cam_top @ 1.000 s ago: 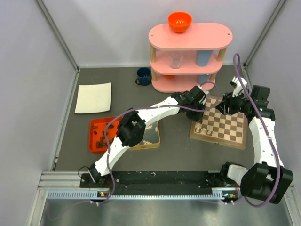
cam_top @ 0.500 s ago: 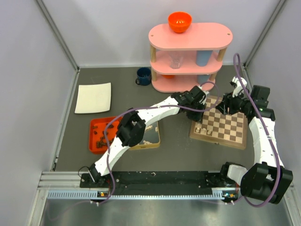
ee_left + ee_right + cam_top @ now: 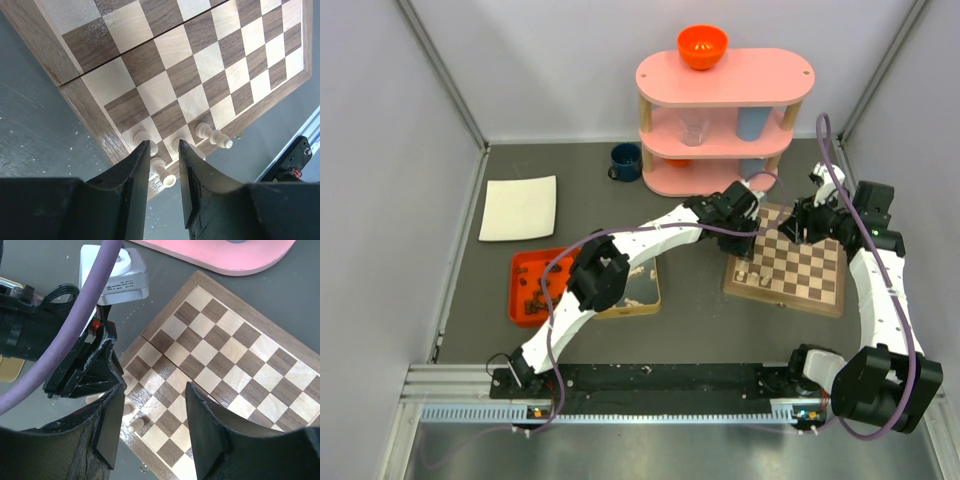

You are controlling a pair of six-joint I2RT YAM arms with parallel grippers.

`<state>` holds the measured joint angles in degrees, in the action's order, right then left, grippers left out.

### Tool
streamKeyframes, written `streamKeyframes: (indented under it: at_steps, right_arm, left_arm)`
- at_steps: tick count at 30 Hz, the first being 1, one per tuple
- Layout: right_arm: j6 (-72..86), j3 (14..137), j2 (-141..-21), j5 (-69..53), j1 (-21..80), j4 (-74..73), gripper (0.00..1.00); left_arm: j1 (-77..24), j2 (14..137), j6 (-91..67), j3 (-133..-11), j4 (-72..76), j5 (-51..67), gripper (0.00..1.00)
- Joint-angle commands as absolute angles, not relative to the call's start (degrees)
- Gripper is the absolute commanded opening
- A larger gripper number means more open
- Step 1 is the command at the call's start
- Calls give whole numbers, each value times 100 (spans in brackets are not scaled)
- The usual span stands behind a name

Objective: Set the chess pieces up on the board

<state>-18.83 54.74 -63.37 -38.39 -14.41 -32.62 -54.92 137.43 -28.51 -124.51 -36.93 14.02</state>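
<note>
A few pale chess pieces (image 3: 202, 131) crowd the corner of the board (image 3: 175, 47) nearest the left arm's base, all upright. They are probably light, smooth and quick to tip, so the narrow neck looks like the best place to pinch. The left gripper (image 3: 161, 150) hangs just above them, slightly parted and empty. The right gripper (image 3: 155, 390) gapes empty over the board.

Pale grey walls (image 3: 570, 60) enclose a dark grey table (image 3: 570, 200); a pink tiered shelf (image 3: 750, 80) stands at the back.

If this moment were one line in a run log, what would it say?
left gripper: open, over cream pieces at board corner | right gripper: open, empty, above board | progress: few pieces placed
</note>
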Motion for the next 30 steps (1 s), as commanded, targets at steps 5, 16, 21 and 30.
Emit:
streamKeyframes:
  at_steps: [5, 16, 21, 30]
  right_arm:
    - [-2372, 5256, -5924, -5226, -1494, -3190, 53]
    - [-5708, 6135, -6363, -6847, 65, -5501, 85]
    - [-6952, 6537, -7126, -6549, 1623, -5915, 91]
    - [-6188, 8329, -9420, -3737, 4093, -5142, 90]
  left_arm:
    - [-5309, 12342, -2567, -11613, -2735, 1003, 48]
    - [-4229, 8229, -1556, -7105, -977, 166, 86]
    - [-2683, 6690, -1319, -5610, -1140, 1630, 90]
    - [-1749, 5108, -510, -4711, -2250, 283, 90]
